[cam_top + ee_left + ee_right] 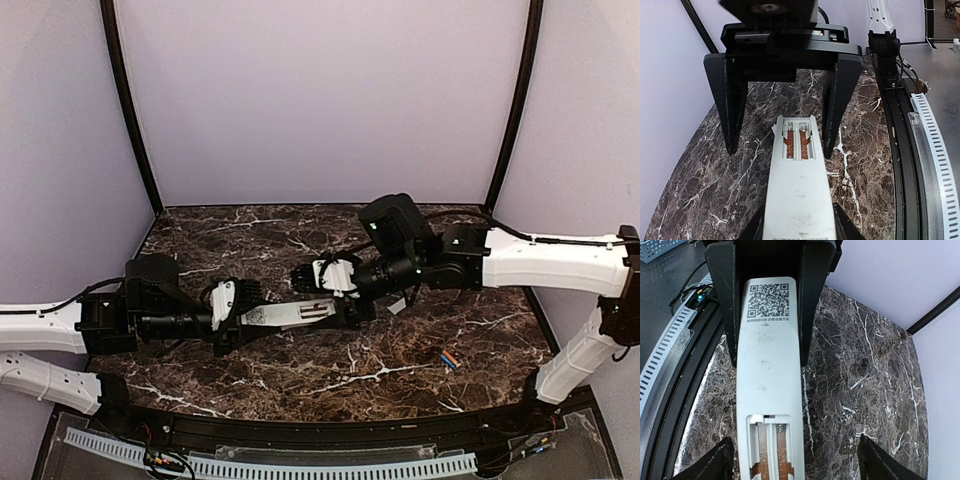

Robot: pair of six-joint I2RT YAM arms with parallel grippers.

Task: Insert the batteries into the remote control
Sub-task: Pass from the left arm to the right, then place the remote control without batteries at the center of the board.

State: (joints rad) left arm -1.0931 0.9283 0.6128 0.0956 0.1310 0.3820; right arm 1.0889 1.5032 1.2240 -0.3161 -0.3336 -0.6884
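**Remote pinched by left end effector, battery bay facing up**

The remote control is a slim white plastic bar held back-side up between the two arms, over the middle of the tabletop. The tabletop is glossy dark-brown marble threaded with white veins. The left end effector pinches the remote across its width at the end that carries a square black-and-white code sticker. Its flat matte-black fingers press on both long edges.

At the other end of the remote, the battery bay lies uncovered. It is a rectangular recess with two parallel channels, copper-brown inside, and small metal contacts at the tip. The white casing around it shows faint scuffs and specks.

The right end effector straddles that open end with its tapered black fingers spread wide. One finger stands just beside the remote's edge and the other stands well clear of it.

The batteries, two tiny cylinders in blue and orange, lie together on the marble to the right. They are well apart from the remote and from both end effectors
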